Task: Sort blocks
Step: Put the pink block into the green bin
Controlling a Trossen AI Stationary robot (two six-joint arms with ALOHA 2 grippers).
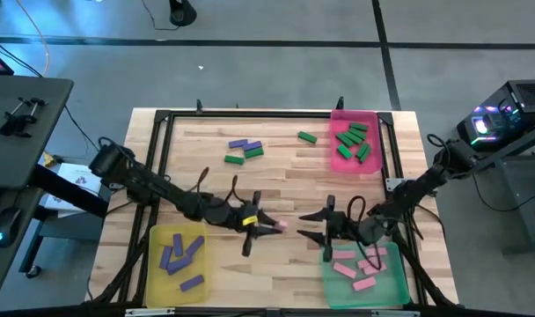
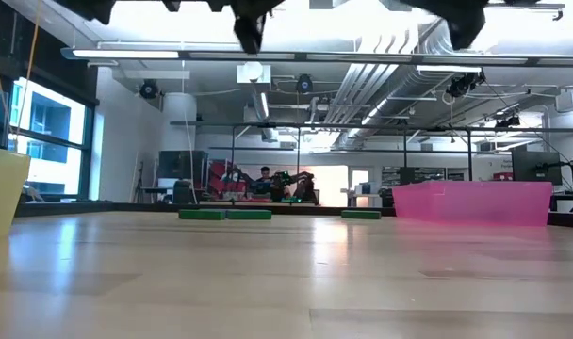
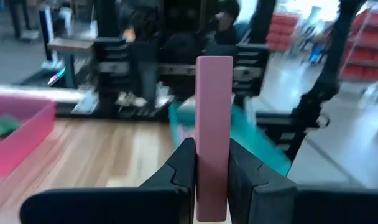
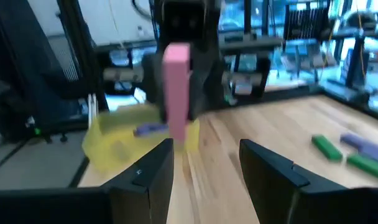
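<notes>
Pink block (image 3: 214,134), one, clamped between the fingers of my left gripper (image 1: 266,226), held above the wooden table (image 1: 276,172) near its middle; in the left wrist view its long axis stands upright across the fingers, about half its length standing clear above them; my right gripper (image 1: 321,225) faces it from just across a small gap, fingers parted and holding nothing, the block's free end pointing up in the right wrist view; the two arms meet tip to tip, so I judge a handover the step in hand, the right gripper being the nearer to the green tray (image 1: 399,283) where the other pink blocks (image 1: 354,269) lie; the move turns on the block's free end lining up between my open right fingers before they close; elsewhere: purple blocks (image 1: 181,253) in the yellow tray (image 1: 156,273), green blocks (image 1: 352,141) in the pink tray (image 1: 335,158), loose green and purple blocks (image 1: 244,150) lying unsorted on the far part of the table, well apart from both grippers.
</notes>
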